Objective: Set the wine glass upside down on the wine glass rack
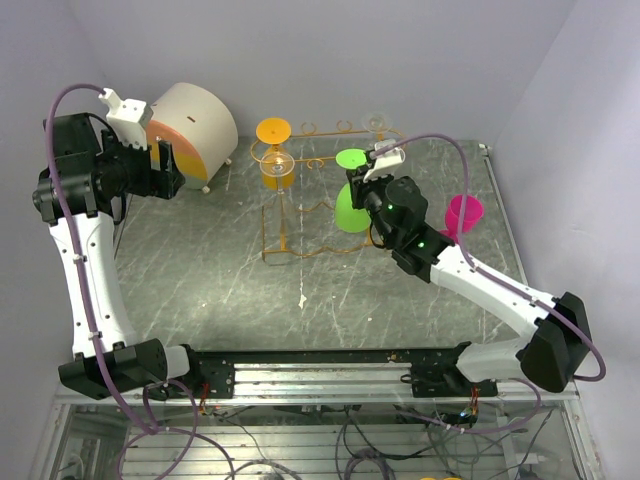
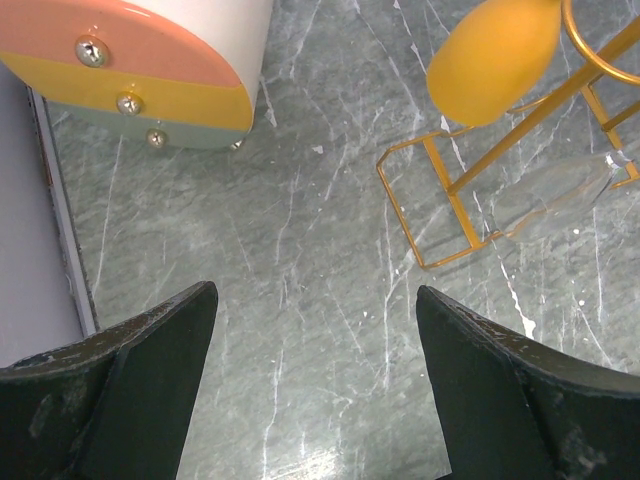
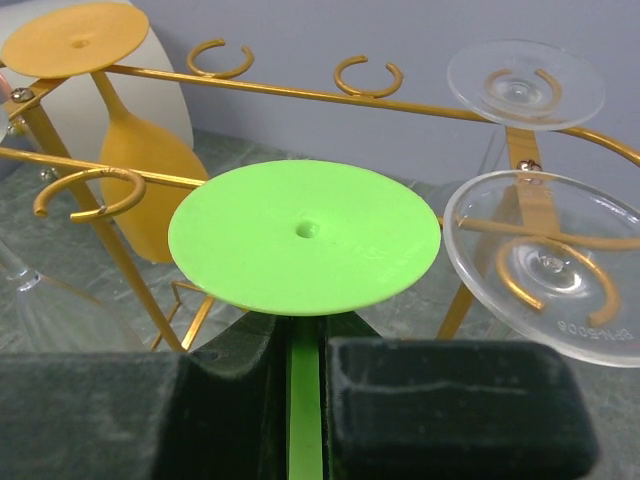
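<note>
I hold the wine glass (image 3: 305, 235), stem vertical and foot up, clamped in the right gripper (image 3: 305, 385); the wine glass rack (image 3: 300, 92) offers a free loop (image 3: 100, 171) at nine o'clock; left gripper (image 2: 315, 295) gapes wide.

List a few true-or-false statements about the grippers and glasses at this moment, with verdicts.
1. The right gripper is shut on the stem of the green wine glass. True.
2. The left gripper holds the orange glass. False: it is open and empty, and that glass hangs on the wine glass rack.
3. The green wine glass is held base up. True.
4. The pink glass hangs on the rack. False: it stands on the table, off to the right of the rack.
</note>
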Robot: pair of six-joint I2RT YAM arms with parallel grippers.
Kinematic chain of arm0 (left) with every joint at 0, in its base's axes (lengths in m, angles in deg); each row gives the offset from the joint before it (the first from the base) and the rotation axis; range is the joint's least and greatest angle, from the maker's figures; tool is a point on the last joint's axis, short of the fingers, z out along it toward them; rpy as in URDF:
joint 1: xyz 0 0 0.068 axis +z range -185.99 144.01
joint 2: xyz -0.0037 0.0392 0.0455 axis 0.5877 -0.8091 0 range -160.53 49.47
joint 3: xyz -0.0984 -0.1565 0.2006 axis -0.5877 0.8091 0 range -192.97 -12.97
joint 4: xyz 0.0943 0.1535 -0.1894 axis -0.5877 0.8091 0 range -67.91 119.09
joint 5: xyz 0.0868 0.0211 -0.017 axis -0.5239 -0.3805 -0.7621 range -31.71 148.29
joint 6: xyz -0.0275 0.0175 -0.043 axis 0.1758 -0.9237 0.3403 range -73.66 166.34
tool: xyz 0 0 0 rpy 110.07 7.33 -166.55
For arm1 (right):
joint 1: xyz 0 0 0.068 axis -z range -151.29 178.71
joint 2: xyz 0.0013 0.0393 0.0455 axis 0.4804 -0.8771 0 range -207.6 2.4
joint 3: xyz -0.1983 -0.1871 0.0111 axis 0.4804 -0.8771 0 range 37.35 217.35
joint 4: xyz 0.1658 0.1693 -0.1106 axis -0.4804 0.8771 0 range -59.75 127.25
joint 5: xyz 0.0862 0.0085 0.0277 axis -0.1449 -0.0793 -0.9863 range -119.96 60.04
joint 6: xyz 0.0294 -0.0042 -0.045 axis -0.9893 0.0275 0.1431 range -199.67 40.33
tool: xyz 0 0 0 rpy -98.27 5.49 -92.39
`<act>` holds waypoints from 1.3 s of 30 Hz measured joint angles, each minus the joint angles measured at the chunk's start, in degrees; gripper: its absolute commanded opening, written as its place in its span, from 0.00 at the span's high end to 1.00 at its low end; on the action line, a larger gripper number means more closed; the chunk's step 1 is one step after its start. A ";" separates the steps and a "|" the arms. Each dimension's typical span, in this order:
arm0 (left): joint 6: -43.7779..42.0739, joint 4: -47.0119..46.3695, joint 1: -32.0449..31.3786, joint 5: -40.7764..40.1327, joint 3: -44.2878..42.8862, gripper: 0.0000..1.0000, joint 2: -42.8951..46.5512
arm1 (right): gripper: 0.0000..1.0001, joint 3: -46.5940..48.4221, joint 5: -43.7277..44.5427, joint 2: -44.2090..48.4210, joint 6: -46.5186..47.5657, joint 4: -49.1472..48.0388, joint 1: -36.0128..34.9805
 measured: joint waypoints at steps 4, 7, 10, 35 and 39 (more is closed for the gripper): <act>0.00 0.02 -0.04 0.00 0.24 0.09 0.00 | 1.00 1.38 1.14 -0.98 0.02 0.63 0.00; 0.00 -0.04 -0.09 0.00 0.46 0.09 0.00 | 0.95 3.02 1.95 -2.40 0.02 1.33 0.04; 0.00 -0.07 -0.11 0.00 0.63 0.09 0.00 | 0.82 3.67 2.19 -3.30 -0.09 1.73 0.04; -3.87 6.64 -1.77 2.80 -4.33 0.00 -1.55 | 0.00 -0.42 -7.06 20.26 -8.02 19.23 -0.04; -3.63 8.76 -2.01 2.73 -5.38 0.00 -2.36 | 0.00 -3.21 -3.85 30.45 -10.38 24.26 -0.02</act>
